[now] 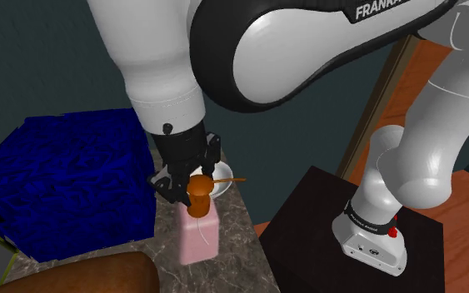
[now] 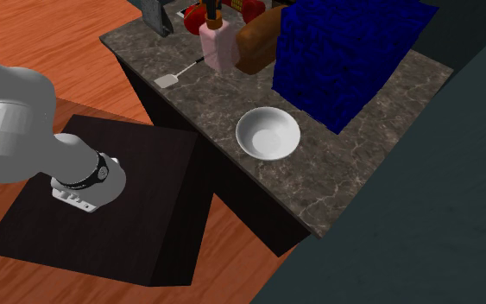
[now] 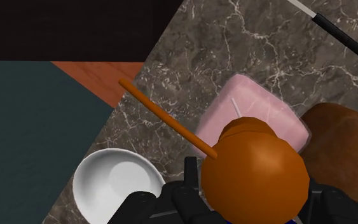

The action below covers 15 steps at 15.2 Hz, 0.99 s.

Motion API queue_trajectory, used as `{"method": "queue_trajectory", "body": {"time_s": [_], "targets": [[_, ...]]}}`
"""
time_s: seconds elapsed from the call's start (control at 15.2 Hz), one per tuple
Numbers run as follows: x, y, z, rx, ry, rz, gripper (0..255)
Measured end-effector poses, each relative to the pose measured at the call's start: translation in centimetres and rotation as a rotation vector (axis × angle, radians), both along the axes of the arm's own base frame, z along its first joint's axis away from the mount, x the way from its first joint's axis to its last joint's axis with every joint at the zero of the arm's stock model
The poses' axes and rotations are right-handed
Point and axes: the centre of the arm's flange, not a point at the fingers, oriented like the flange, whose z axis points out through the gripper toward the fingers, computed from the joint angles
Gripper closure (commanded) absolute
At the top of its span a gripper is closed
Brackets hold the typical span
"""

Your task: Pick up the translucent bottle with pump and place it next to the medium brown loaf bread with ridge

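Note:
A pink translucent bottle (image 1: 199, 237) with an orange pump head (image 1: 198, 188) and a long thin orange spout stands upright on the marble counter (image 2: 362, 164). My gripper (image 1: 192, 190) comes down from above and is shut on the pump head (image 3: 254, 172), a black finger (image 3: 190, 188) on each side of it. The brown loaf (image 2: 256, 39) lies close beside the bottle (image 2: 219, 47), near the blue box. In the wrist view the loaf (image 3: 346, 143) sits just past the bottle's pink body (image 3: 254, 108). The shoulder view has the loaf (image 1: 82, 275) at the lower left.
A big blue box (image 1: 66, 183) fills the counter's far side. A white bowl (image 2: 268, 134) sits near the counter edge, close to the gripper in the wrist view (image 3: 114, 181). A white-bladed utensil (image 2: 176, 73) lies beyond the bottle. The black stand (image 1: 332, 233) is beside the counter.

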Motion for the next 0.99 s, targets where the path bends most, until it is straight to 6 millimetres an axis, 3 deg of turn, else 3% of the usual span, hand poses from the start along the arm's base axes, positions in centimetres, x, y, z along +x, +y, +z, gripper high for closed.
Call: {"method": "queue_trajectory", "body": {"time_s": [0.99], "targets": [[0.1, -0.1, -7.9, 0.000, 0.000, 0.000, 255]]}}
